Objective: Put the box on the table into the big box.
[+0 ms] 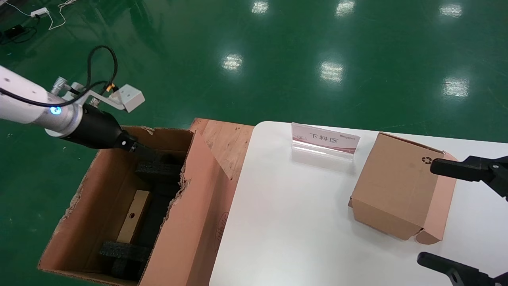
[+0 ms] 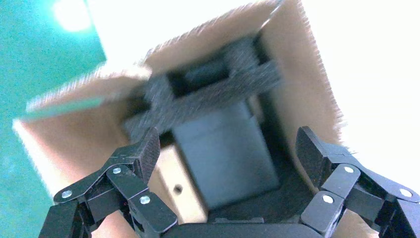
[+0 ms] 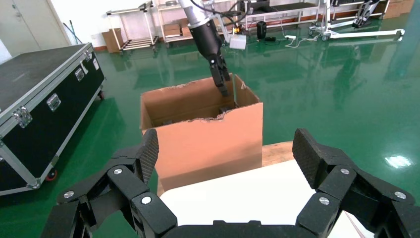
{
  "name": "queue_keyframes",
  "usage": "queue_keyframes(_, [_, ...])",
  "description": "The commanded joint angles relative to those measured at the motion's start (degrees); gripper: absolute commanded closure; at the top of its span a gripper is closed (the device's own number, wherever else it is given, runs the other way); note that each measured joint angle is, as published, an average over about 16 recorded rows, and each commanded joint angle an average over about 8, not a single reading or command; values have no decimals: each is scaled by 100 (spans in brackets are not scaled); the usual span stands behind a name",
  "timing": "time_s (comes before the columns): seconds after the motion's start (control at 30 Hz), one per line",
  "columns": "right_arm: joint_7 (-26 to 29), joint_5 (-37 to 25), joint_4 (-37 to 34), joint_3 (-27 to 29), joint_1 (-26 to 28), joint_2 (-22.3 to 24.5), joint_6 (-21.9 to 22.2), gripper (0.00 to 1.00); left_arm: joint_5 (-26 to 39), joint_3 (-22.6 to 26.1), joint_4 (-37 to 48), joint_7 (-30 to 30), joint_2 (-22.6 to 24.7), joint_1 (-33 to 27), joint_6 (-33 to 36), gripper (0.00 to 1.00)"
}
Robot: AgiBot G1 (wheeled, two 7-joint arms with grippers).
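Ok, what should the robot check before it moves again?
1. Left gripper open and empty over the big box: ok.
2. Flat carton inside the big box, among the black foam: ok.
3. Flat carton fully settled: cannot tell.
4. Right gripper open and holding nothing: ok.
5. Chunky carton sitting steady on the table, beside the right gripper: ok.
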Motion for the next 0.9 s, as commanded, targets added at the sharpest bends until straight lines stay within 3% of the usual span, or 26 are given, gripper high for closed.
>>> queue_keyframes(0.03, [0, 0, 0, 0, 0, 0, 0, 0, -188, -175, -89, 376, -156, -25, -1, 0])
queue_keyframes(0.23, [0, 0, 0, 0, 0, 0, 0, 0, -554, -480, -228, 1014, -414, -19, 8, 0])
queue_keyframes(0.9, [0, 0, 0, 0, 0, 0, 0, 0, -783, -1313, -366, 1412, -293, 604, 246, 0])
